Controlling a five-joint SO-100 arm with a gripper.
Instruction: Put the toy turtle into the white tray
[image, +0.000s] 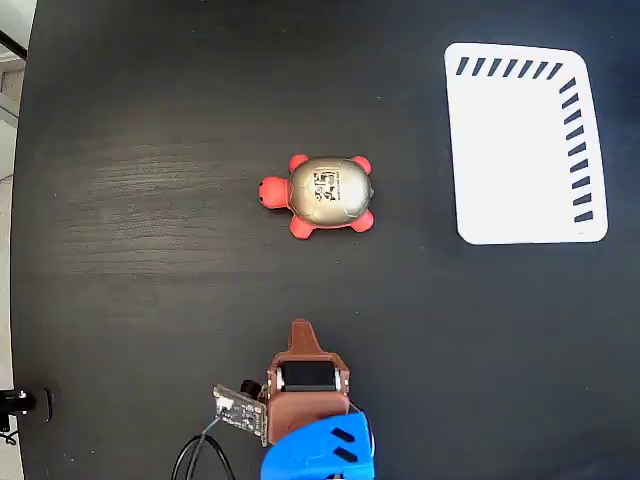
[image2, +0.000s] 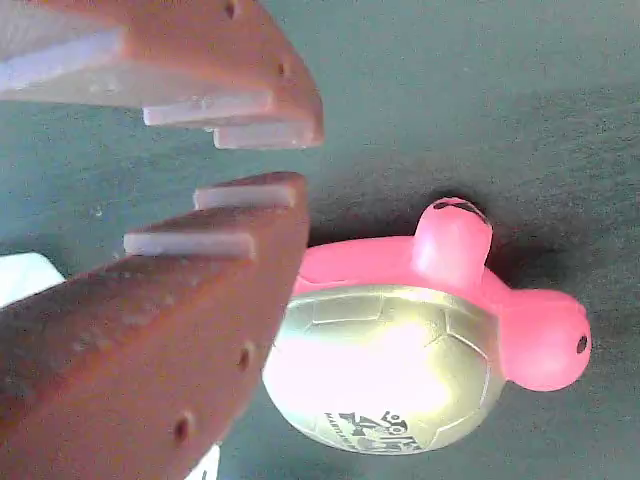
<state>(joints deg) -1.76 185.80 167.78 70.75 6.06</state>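
a: where's the toy turtle (image: 325, 194)?

b: mid-table in the fixed view, belly down, red-orange head pointing left, shiny beige-gold shell up with a black printed mark.

a: and the white tray (image: 524, 143)?

b: upper right, well apart from it, lying flat, black slanted stripes along its top and right edges.

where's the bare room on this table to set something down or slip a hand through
In the fixed view, the table is bare along its whole left side, left of the toy turtle. A clear lane also runs between the turtle and the white tray. It is tightest between the turtle and the gripper below it.
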